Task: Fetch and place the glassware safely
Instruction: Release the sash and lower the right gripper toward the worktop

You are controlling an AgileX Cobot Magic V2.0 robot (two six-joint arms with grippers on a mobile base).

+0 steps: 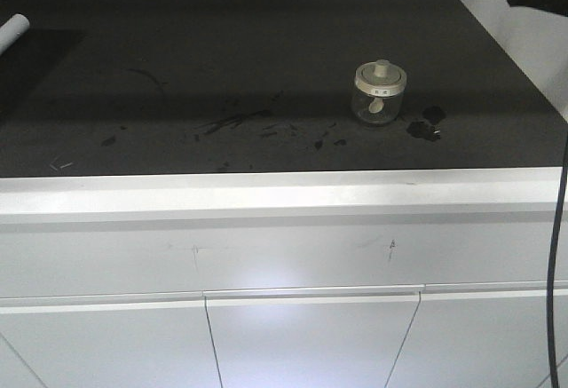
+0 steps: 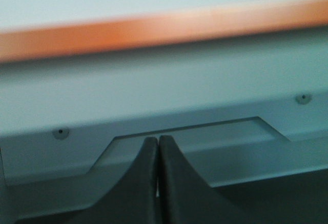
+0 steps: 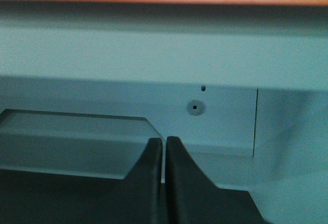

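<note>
Left pincer (image 2: 158,142): jaws pressed together, empty, facing a pale panel.
Right pincer (image 3: 164,142): likewise pressed together, nothing between.
Counter (image 1: 177,68): dark top over a white cabinet front (image 1: 266,255).
Lidded glass jar (image 1: 380,93): upright on the counter, right of middle, untouched; dark smudges (image 1: 426,126) just beside.
White tube (image 1: 12,29): far left edge.
Progress, judged: fetch not begun; grasp, carry and placing all remain.
</note>
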